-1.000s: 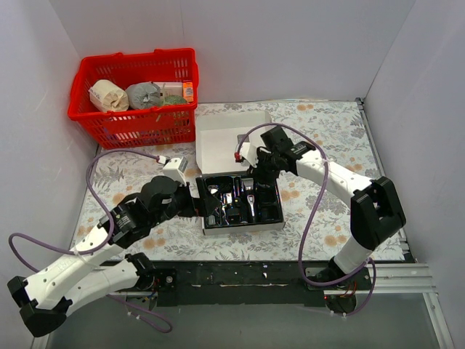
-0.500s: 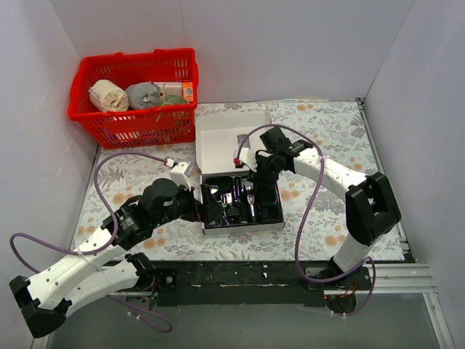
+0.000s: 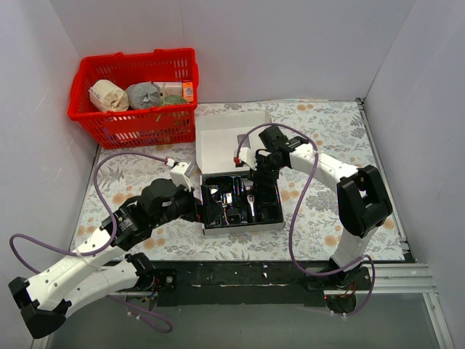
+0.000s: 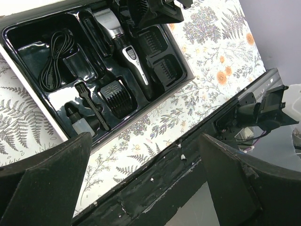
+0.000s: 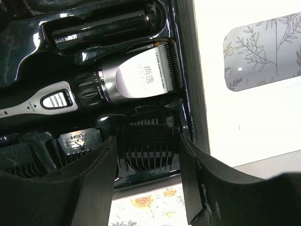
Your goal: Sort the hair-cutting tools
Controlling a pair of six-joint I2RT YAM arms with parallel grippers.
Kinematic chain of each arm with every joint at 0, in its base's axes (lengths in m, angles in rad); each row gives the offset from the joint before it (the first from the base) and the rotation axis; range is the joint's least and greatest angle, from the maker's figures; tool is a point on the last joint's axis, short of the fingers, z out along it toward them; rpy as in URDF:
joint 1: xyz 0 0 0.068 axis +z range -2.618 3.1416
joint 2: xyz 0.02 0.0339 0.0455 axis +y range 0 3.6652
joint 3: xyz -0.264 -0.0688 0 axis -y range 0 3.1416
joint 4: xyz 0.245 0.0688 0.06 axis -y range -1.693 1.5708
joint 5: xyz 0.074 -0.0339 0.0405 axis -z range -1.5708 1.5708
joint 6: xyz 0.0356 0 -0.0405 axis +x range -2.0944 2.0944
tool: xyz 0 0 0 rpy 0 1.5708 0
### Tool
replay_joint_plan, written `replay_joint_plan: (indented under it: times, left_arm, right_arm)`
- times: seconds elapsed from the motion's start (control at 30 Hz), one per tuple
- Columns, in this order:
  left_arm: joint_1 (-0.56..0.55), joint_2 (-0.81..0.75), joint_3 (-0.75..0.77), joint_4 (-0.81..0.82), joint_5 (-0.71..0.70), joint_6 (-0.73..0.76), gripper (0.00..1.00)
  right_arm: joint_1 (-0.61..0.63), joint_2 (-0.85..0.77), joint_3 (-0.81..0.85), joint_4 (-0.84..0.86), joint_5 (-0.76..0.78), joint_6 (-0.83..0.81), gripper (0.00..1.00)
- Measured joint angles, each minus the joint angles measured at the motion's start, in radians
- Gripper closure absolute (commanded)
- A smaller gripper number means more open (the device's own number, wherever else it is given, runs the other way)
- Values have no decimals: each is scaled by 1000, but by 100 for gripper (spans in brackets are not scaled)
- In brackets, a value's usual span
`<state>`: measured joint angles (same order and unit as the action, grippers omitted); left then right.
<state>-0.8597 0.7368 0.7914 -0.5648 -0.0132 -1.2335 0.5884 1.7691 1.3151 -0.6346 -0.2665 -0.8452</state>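
Operator: How far along am I with the hair-cutting tools?

Spotter: Close to done, I'd judge. In your left wrist view the clipper lies in the long middle slot of the black tray. The cord is coiled in a compartment of its own, and the comb attachments sit in their pockets around the clipper. Every tool I can make out is inside the tray.

Operator: And my hands?

Spotter: Your left gripper hangs beside the tray's left side, spread wide, with nothing between its fingers. Your right gripper is low over the far end of the tray. Its fingers are parted to about the width of one comb and stand on either side of it, just beside the clipper's silvery head. That comb is down in its pocket. I cannot tell whether the pads are pressing it.

Operator: So what's left?

Spotter: As I read it, only that comb. If you are seating it, let go and lift straight up so it doesn't come out with you, then check that no pocket is short of its piece
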Motion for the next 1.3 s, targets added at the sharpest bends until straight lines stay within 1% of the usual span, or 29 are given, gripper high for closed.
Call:
replay_joint_plan:
  times: [0.17,0.37,0.77,0.93,1.03,1.1,1.13,1.17,1.2,1.3]
  left_arm:
    - [0,4,0,5,13,5,2]
    - [0,4,0,5,26,6,2]
    - [0,4,0,12,33,5,2]
    - [0,4,0,12,36,3,2]
    - [0,6,0,12,36,0,2]
    - [0,10,2,11,35,-2,2]
    - [0,14,5,7,35,-4,2]
    - [0,18,8,5,35,-5,2]
    - [0,21,12,3,31,-6,2]
    - [0,26,27,-8,10,-17,2]
  right_arm:
    - [-4,0,0,0,1,-1,38]
    - [-4,0,0,1,1,-5,32]
    - [-1,-5,16,5,14,1,29]
    - [25,-66,18,4,60,40,28]
    - [57,-146,18,12,108,111,34]
    - [76,-201,18,21,139,188,46]
    - [82,-216,20,23,153,225,55]
    - [86,-226,26,21,168,272,84]
    - [86,-229,35,16,181,317,98]
    - [85,-219,50,2,204,461,99]
